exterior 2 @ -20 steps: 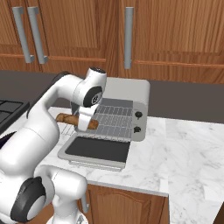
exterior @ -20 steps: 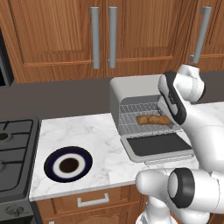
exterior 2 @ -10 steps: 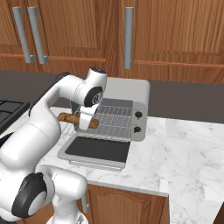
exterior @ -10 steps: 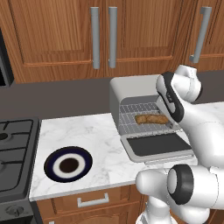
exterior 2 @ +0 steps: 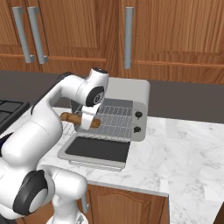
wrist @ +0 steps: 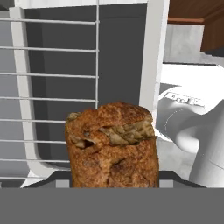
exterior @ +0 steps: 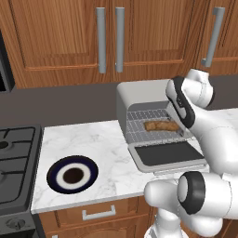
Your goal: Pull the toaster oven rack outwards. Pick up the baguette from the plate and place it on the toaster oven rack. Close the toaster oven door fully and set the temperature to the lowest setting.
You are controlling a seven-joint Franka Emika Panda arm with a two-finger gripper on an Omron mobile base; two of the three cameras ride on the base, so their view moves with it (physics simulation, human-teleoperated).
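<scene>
While the pincer (exterior 2: 87,119) holds the baguette (exterior: 161,125) over the toaster oven rack (exterior: 148,124), it looks light, stiff and crumbly, best held gently around its middle.

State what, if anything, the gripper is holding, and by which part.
The gripper holds the baguette over the toaster oven rack. The grip seems near one end, though the fingers themselves are hidden.

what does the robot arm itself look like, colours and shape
The arm is glossy white with rounded, bulging segments, joined by round pale joint caps ringed in black. A black stripe runs along the upper link near the wrist. No cables show, but some small lettering does. The gripper is white at its body; its jaws can't be made out clearly.
</scene>
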